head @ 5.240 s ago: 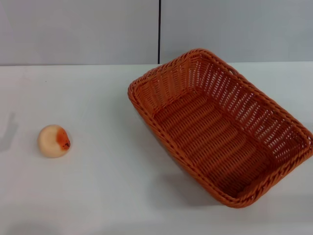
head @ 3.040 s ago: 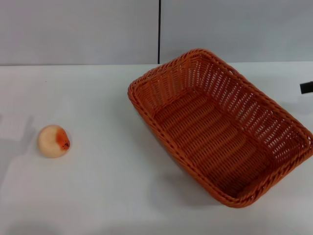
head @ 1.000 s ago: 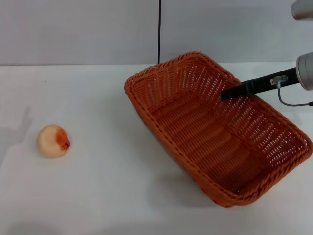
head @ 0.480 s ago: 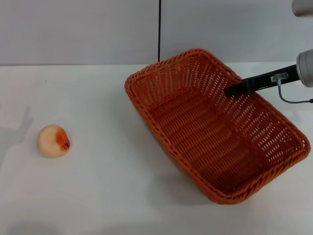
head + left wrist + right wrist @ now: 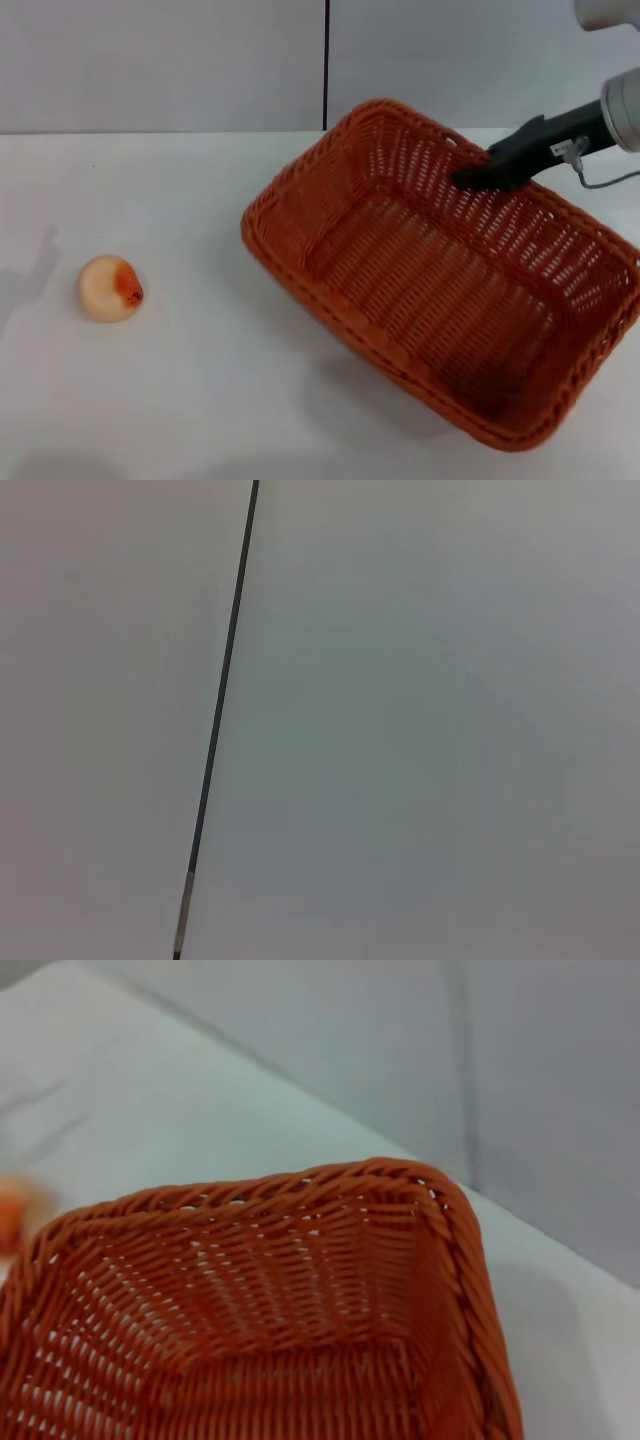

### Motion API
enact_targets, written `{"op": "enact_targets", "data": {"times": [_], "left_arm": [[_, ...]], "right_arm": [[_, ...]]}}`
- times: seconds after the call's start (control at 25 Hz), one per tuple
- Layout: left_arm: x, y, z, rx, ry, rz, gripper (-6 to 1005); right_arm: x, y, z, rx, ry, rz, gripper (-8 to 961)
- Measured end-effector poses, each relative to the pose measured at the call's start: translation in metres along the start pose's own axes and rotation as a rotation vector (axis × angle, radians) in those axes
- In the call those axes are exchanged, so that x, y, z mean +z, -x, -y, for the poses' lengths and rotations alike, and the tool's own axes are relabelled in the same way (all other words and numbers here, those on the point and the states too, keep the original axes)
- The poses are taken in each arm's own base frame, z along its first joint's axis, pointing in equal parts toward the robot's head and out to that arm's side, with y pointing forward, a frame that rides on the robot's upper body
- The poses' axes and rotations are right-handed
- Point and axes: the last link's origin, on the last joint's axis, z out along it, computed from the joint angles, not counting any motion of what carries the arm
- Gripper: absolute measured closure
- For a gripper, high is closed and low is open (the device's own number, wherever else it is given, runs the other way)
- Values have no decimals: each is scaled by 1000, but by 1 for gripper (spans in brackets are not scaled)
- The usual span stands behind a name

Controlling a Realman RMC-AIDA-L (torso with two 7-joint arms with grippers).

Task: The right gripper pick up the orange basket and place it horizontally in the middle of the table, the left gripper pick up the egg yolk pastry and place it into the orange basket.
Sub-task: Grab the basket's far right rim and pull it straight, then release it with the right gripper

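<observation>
A: Orange-brown woven wicker basket, the orange basket point(image 5: 440, 290), sat right of centre on the wide plain white table point(image 5: 200, 400), skewed diagonally, far long rim looking raised. Why tilted?

B: Because the right gripper point(image 5: 475, 177), a black slim-fingered claw, was clamped on that far rim. My judgement: it was gripping the wicker to lift and turn the basket square.

A: Arm pose?

B: It came in from the upper right of the head view, white casing at the frame edge, grey cable hanging under it, fingers angled down toward the rim. The right wrist view showed a basket corner, table, wall and the blurred pastry.

A: Pastry?

B: Small round pale cream egg yolk pastry point(image 5: 110, 288) with an orange-red blotch lay on the table's left side, well apart from the basket, untouched.

A: Left gripper?

B: Not visible; its wrist camera faced only a grey wall with a dark seam.
</observation>
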Motion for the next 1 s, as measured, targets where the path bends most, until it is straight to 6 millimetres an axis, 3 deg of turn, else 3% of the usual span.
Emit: {"op": "enact_targets", "data": {"times": [0.4, 1.0], "left_arm": [[-22, -2, 3, 4, -19, -8, 204], [-51, -7, 1, -2, -36, -29, 205]], "right_arm": [[3, 30, -17, -470, 78, 40, 794], [21, 35, -32, -815, 139, 18, 781]]}}
